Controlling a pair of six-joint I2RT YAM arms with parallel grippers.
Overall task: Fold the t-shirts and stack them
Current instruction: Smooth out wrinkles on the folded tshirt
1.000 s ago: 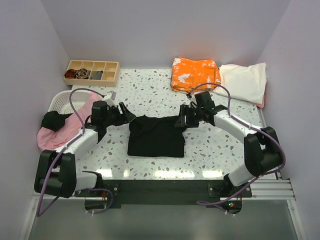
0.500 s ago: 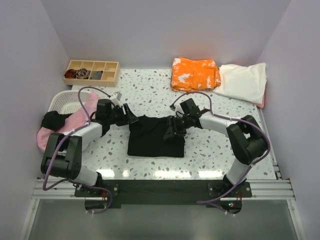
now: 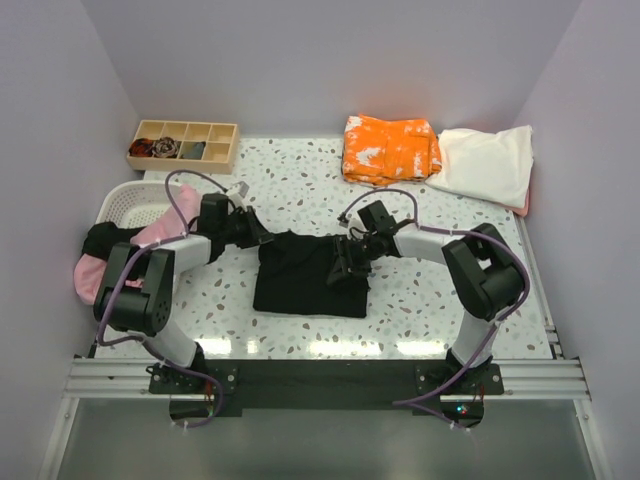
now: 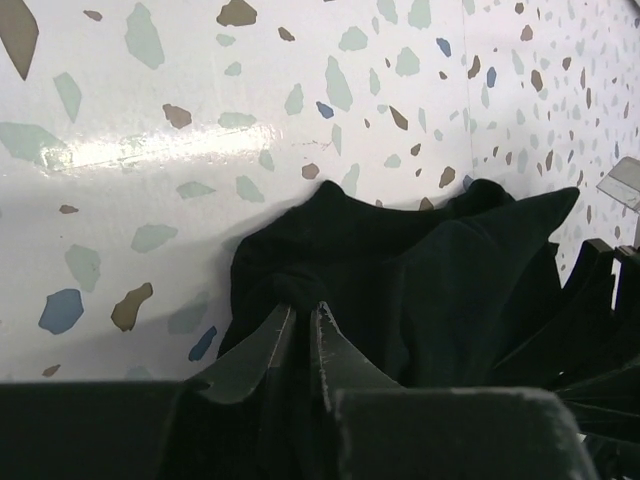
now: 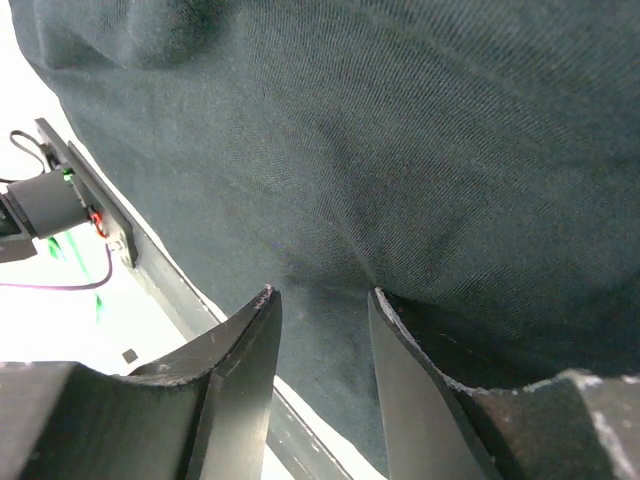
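Note:
A large black t-shirt [image 3: 305, 285] lies roughly folded in the middle of the table. My left gripper [image 3: 262, 238] is at its far left corner, shut on a pinch of the black cloth [image 4: 300, 285]. My right gripper [image 3: 352, 262] rests low over the shirt's right half. Its jaws stand apart in the right wrist view [image 5: 322, 295], with the black cloth [image 5: 400, 130] right against the tips and nothing clamped. A folded orange white-blotched shirt [image 3: 390, 148] and a folded cream shirt [image 3: 490, 162] lie at the back right. A pink shirt [image 3: 150, 240] hangs out of the basket.
A white slotted basket [image 3: 122, 203] stands at the left edge, with a dark cloth [image 3: 104, 240] draped beside the pink shirt. A wooden compartment tray [image 3: 184, 145] sits at the back left. Purple walls close in the table on three sides.
My left gripper has reached the black shirt's far left corner and shut on it. The right gripper has moved left and down onto the shirt, and its jaws have narrowed.

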